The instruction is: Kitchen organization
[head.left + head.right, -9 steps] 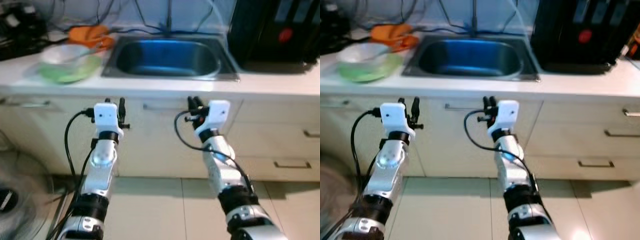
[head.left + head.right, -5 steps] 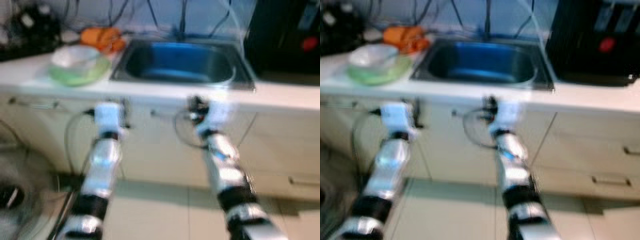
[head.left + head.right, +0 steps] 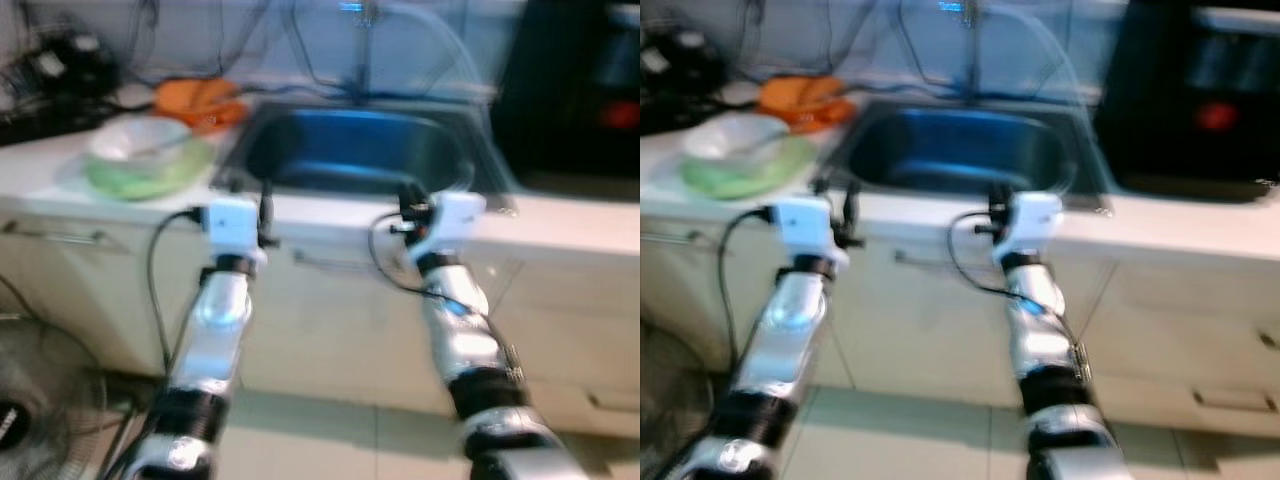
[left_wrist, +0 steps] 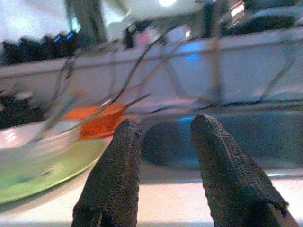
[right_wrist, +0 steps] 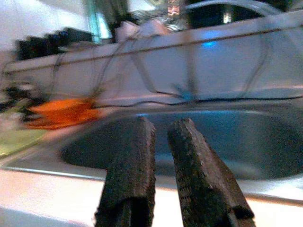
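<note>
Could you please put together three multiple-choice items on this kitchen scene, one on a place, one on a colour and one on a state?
1. Where does the green plate lie?
A. in the sink
B. on the counter to the robot's left of the sink
C. on the floor

2. What colour is the item behind the plate?
A. orange
B. purple
C. white

3. How is the left gripper?
A. shut on a cup
B. shut on a cable
C. open, holding nothing

Answers: 1 B, the plate rests on the white counter beside the sink. 2 A, it shows bright orange. 3 C, the left wrist view shows a gap between its fingers with nothing in it.
</note>
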Motion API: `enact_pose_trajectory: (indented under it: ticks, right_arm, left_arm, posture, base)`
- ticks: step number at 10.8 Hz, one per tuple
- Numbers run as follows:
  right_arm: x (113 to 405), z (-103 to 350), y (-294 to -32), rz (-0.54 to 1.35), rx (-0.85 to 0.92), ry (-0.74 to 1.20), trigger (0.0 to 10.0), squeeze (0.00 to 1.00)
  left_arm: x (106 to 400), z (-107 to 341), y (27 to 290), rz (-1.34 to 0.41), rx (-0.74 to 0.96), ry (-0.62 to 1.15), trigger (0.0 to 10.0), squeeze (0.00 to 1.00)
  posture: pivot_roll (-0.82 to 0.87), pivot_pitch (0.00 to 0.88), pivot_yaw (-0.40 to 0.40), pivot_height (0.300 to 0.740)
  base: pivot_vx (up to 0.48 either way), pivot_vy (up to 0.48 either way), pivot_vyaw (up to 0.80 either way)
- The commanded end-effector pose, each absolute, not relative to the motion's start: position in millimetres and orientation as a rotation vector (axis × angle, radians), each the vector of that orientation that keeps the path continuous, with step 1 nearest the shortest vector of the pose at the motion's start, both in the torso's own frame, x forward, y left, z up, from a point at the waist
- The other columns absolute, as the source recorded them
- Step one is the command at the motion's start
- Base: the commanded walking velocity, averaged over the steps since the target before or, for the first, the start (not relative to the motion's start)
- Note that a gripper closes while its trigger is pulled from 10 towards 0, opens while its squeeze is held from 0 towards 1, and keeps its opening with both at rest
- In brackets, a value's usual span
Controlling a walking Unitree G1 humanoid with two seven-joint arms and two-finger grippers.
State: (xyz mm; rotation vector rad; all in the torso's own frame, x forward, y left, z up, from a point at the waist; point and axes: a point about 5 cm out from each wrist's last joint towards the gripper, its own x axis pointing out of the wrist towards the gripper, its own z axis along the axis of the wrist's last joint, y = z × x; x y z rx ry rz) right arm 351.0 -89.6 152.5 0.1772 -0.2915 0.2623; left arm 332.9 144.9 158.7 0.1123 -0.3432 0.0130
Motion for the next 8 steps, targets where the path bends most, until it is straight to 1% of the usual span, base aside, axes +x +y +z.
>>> enact_pose_trajectory:
  ticks: [1,6,8]
  right_arm:
    - [353.5,157.8,-99.4,0.242,0.168,-0.315,10.0,0.0]
    - [353.2,155.8,-97.9,0.251,0.152,-0.302,10.0,0.0]
    - [352.8,154.7,-98.1,0.249,0.149,-0.298,10.0,0.0]
  left_arm:
    - [333.0,160.8,136.1,-0.004,0.109,-0.351,10.0,0.0]
    - [331.6,159.5,136.4,-0.001,0.118,-0.34,10.0,0.0]
    - [331.2,159.6,136.4,0.0,0.12,-0.337,10.0,0.0]
  posture:
    - [0.15,0.0,0.007,0.74]
    - [0.16,0.016,0.0,0.74]
    - [0.16,0.024,0.003,0.74]
  base:
    - [0.435,0.0,0.0]
    - [0.439,0.0,0.0]
    - [0.441,0.0,0.61]
